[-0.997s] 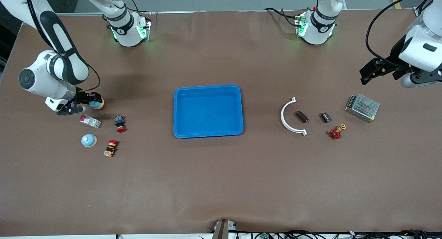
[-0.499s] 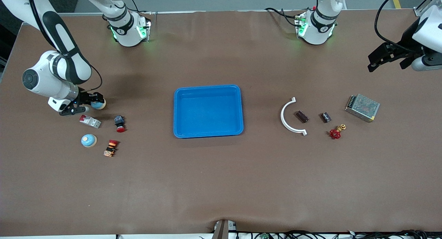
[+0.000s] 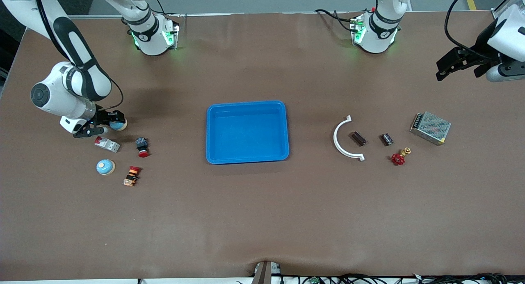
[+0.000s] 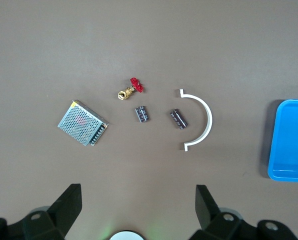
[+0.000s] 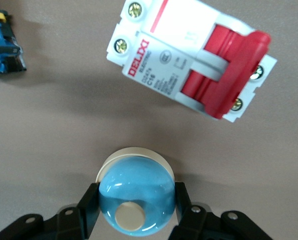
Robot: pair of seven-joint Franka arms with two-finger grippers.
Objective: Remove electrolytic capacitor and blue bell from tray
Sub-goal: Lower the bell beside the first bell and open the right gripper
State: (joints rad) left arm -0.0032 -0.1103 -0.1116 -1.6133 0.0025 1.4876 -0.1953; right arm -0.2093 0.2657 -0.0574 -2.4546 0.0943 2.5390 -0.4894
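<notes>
The blue tray [image 3: 247,132] at the table's middle holds nothing. My right gripper [image 3: 107,124] is clamped on a glossy blue domed bell [image 5: 136,194] near the right arm's edge, beside a white-and-red breaker [image 5: 191,58]. My left gripper [image 3: 455,65] hangs wide open, gripping nothing, above the left arm's end, where two dark cylindrical capacitors [image 4: 178,119] [image 4: 142,113] lie beside a white arc [image 4: 199,120].

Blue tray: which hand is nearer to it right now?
Right. The right hand, shut on a blue bell, sits closer to the blue tray; the open left hand hangs high at the left arm's table end.
</notes>
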